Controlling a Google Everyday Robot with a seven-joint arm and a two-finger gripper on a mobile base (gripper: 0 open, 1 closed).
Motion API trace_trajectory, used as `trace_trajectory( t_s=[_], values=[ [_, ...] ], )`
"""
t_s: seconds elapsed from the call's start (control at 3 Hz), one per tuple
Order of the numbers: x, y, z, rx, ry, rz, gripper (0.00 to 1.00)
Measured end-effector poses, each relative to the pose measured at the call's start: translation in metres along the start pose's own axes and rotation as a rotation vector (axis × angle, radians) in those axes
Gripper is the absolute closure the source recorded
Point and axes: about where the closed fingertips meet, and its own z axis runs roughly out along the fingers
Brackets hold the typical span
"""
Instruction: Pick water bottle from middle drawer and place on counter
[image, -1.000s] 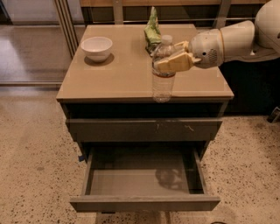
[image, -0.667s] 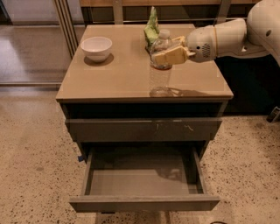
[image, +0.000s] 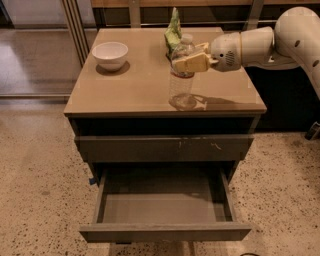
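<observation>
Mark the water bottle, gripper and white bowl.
water bottle (image: 181, 90), camera view, clear lower body
gripper (image: 184, 58), camera view, between fingers (image: 194, 63) gripping bottle's upper part, above counter (image: 135, 92)
white bowl (image: 110, 61), camera view, front outer wall

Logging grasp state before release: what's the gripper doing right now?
Gripper: closed on the water bottle, gripping its upper body, over the right half of the counter.

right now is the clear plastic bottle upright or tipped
Upright: the bottle stands base-down on the tan counter, gripper shut around its upper body.
</observation>
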Motion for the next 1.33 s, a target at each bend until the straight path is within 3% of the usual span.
trace_trajectory(
  t_s=[0.67,1.0,1.33],
  values=[
    [0.0071,-0.0081,0.0074,0.002,0.015,0.018,1.00],
    [0.0072,-0.0082,0.0075,0.002,0.015,0.018,0.83],
    [0.0072,-0.0082,0.0075,0.002,0.015,0.018,0.59]
  ],
)
